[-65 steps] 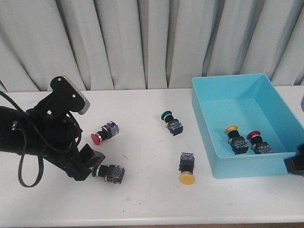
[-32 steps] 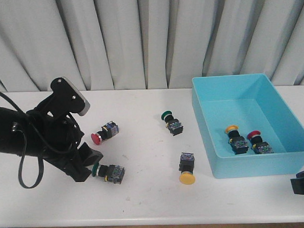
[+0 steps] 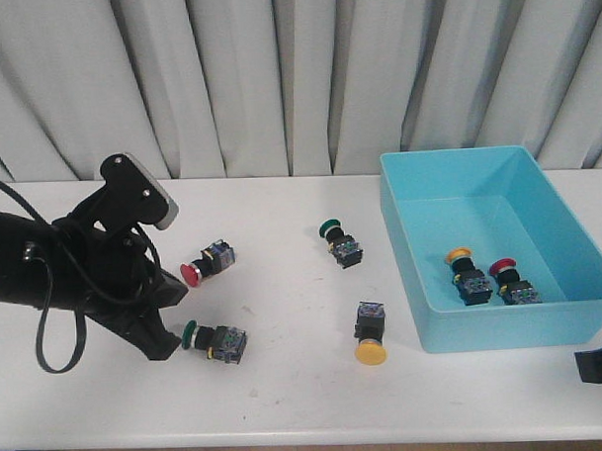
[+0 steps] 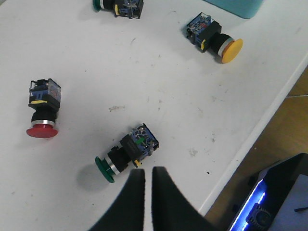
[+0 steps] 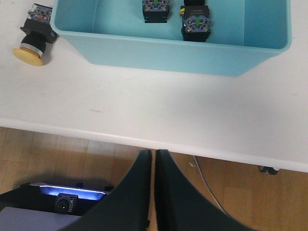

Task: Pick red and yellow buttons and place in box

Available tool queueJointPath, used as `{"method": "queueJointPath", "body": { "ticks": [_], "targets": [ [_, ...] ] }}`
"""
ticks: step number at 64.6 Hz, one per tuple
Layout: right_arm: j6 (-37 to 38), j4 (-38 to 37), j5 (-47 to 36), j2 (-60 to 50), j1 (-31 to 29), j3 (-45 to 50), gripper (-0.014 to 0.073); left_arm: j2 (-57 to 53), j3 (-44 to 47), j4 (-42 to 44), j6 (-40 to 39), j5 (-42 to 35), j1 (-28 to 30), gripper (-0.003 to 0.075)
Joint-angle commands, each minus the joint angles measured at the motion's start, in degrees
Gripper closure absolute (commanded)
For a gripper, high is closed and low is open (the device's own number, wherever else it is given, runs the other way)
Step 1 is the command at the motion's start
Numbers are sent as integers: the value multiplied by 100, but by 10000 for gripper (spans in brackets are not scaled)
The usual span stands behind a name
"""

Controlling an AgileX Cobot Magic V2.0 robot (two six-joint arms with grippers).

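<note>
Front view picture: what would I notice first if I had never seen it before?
Probably the big light-blue box on the right of the white table, with a yellow button and a red button already lying inside. Next, the bulky black left arm on the left, its gripper shut beside a green button. A red button and a yellow button lie loose on the table.

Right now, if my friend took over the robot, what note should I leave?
Left gripper: shut, empty, beside a green button.
Right gripper: shut, empty, pulled off the table's front edge.
Done: one yellow button and one red button lie in the box.
Left: the red button near the left arm and the yellow button beside the box. Leave the green ones.
</note>
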Motion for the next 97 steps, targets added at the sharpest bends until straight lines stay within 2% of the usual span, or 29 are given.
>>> {"method": "queueJointPath", "body": {
  "ticks": [1,12,43,51,56,64,73,86,97],
  "targets": [
    [-20,7,-166,-57,-19,-136,601,-148,-152,-127,-51,-167,-12,729],
    [-20,29,117,-57,-19,-136,601,-148,-152,-127,-51,-167,-12,728],
    [-20,29,135,-57,-19,-136,601,-175,-152,-121,-51,-137,-12,728],
    [-20,29,135,-57,-19,-136,601,-370,-152,18,-38,-291,-12,728],
    [-20,29,135,-57,-19,-136,601,-523,-152,162,-293,-466,9,728],
    [-20,29,155,-57,-19,-136,601,-871,-152,266,-1236,-805,286,728],
    [-20,29,155,-57,-19,-136,601,-1373,-152,266,-1849,-772,740,728],
    [-20,29,155,-57,-19,-136,601,-2414,-96,278,-1892,-743,1401,728],
    [-20,29,155,-57,-19,-136,601,-3515,611,500,-1892,-1133,1883,728]
  ]
}}
